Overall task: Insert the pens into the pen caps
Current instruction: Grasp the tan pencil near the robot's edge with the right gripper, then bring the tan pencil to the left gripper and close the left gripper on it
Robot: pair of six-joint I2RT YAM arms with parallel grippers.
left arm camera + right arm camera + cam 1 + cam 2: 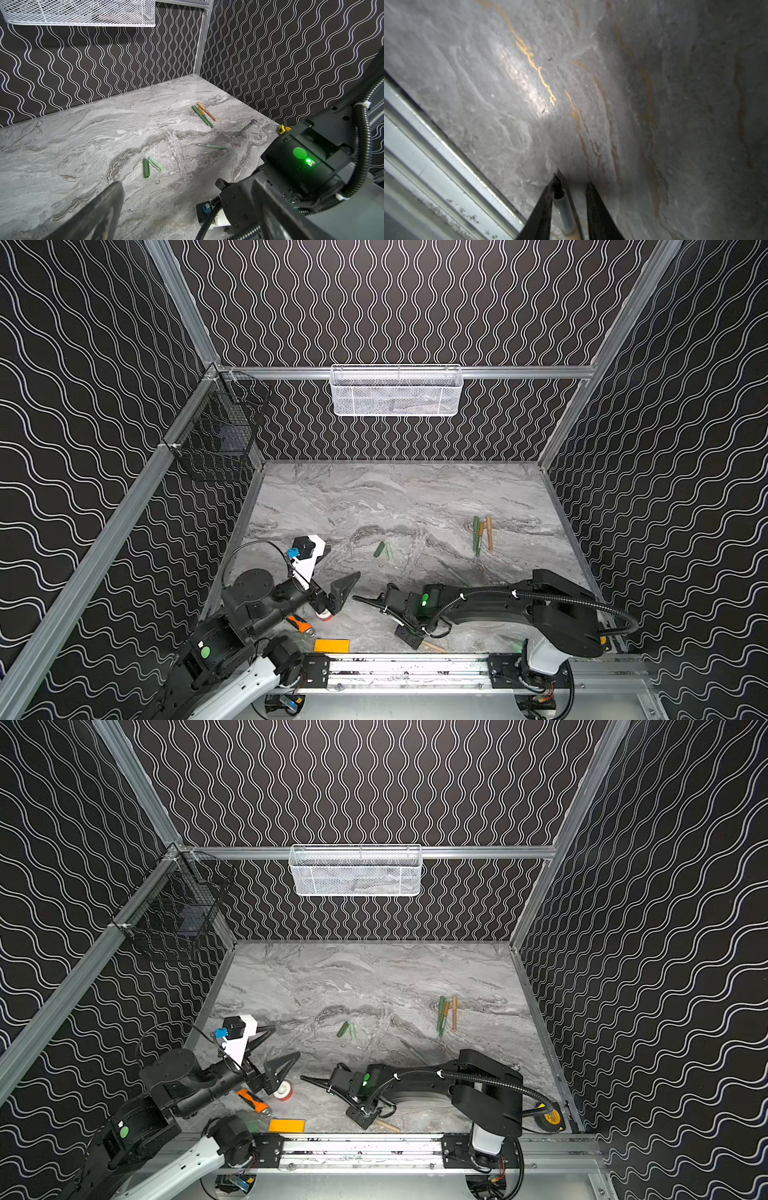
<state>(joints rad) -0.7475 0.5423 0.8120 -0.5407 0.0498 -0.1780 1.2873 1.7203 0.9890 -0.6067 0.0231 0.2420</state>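
The pen [564, 214] lies at the table's [654, 104] near edge, by the rail [436, 155], between the right gripper's [570, 185] jaws. One jaw touches it and the other stands apart, so nothing is clamped. Caught off-centre, it may roll or pivot out toward the rail. The caps [380, 550] lie close together, mid-table. The left gripper [343, 562] gapes empty.

Two pen caps [382, 549] on the table [374, 497], mid-width; pens [482, 534] in a cluster rightward, farther back.
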